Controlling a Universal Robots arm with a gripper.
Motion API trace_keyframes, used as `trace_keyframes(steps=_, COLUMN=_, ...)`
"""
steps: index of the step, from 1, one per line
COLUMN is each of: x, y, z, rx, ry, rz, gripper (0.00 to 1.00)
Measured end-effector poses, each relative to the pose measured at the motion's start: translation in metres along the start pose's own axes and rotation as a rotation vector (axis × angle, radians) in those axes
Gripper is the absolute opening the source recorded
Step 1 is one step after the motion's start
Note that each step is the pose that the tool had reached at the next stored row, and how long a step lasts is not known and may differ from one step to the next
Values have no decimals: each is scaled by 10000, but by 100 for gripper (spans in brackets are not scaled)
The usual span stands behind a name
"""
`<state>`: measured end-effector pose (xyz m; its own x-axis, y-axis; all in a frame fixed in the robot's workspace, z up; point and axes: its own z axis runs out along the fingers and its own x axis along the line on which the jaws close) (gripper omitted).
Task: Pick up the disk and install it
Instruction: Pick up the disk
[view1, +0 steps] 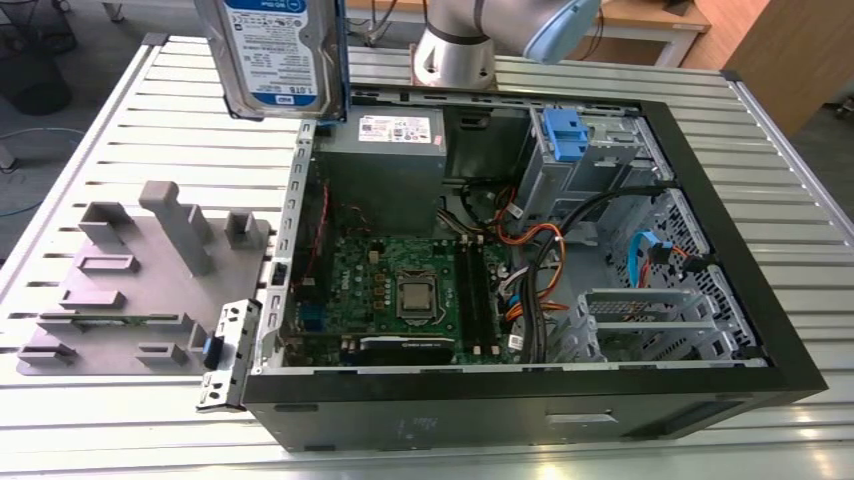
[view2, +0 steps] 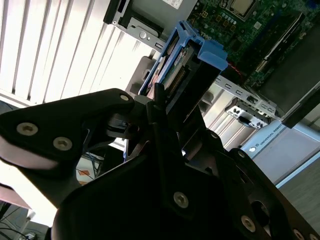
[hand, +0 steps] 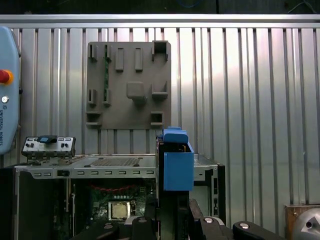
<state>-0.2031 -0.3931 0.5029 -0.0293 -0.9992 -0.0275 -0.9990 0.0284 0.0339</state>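
Observation:
The disk hangs upright in the air at the exterior view's upper left, over the back left corner of the open computer case. Its white-and-blue label faces the camera and a blue rail runs down its side. In the second wrist view my gripper is shut on the disk, with black fingers pressing on its flat faces. The blue end tab of the disk is at the top of the disk in the first wrist view, with the gripper fingers below it in the picture.
Inside the case lie a green motherboard, a grey power-supply box, a drive cage with a blue clip and loose cables. A grey parts fixture sits on the slatted metal table beside the case.

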Motion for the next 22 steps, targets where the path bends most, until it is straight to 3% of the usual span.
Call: trace_keyframes(steps=22, x=-12, y=-404, z=-12, rx=-1, ry=1, rz=0, gripper=35)
